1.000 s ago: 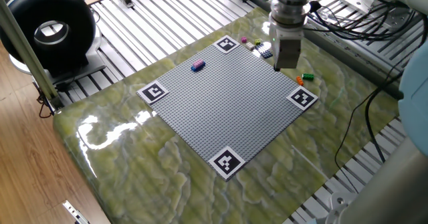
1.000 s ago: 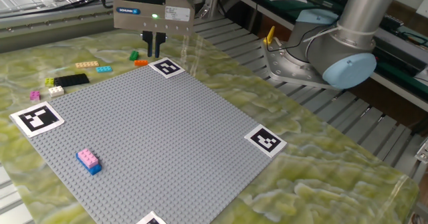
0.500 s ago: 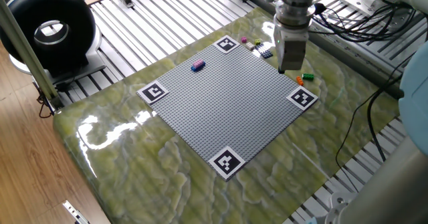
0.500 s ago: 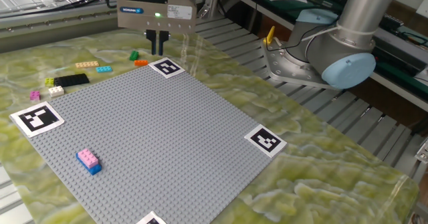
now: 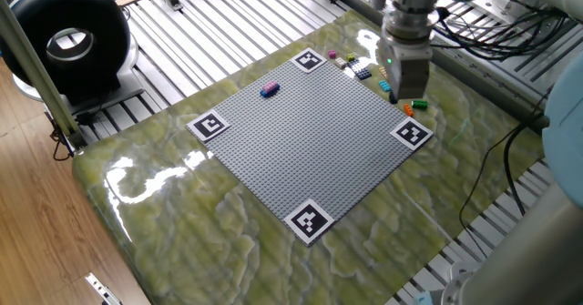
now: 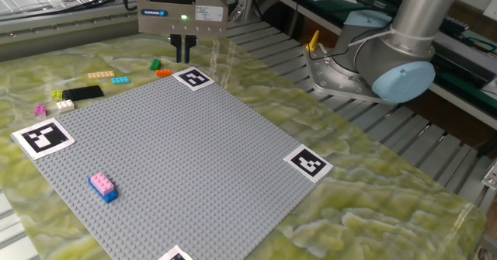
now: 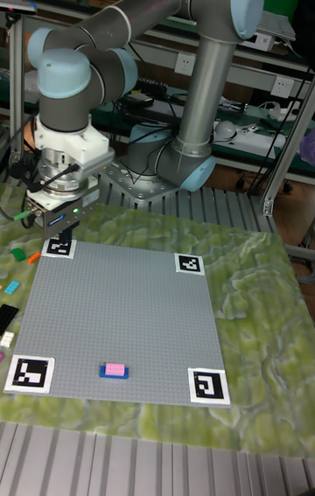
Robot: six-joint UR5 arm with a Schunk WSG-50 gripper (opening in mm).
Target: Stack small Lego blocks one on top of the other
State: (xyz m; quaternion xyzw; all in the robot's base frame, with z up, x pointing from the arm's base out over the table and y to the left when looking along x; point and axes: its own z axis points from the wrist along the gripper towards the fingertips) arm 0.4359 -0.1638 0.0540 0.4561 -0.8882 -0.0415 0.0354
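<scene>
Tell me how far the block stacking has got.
Done: a pink block sits on a blue block on the grey baseplate. In hand: nothing visible; the gripper hovers near the orange block and green block beside the corner marker tag, fingers close together. Left: the loose blocks off the plate's edge remain unstacked.

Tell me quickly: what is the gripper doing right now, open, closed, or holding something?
Gripper: closed or nearly so, fingers together, nothing visibly held; it hangs above the table near the orange block and green block.
</scene>
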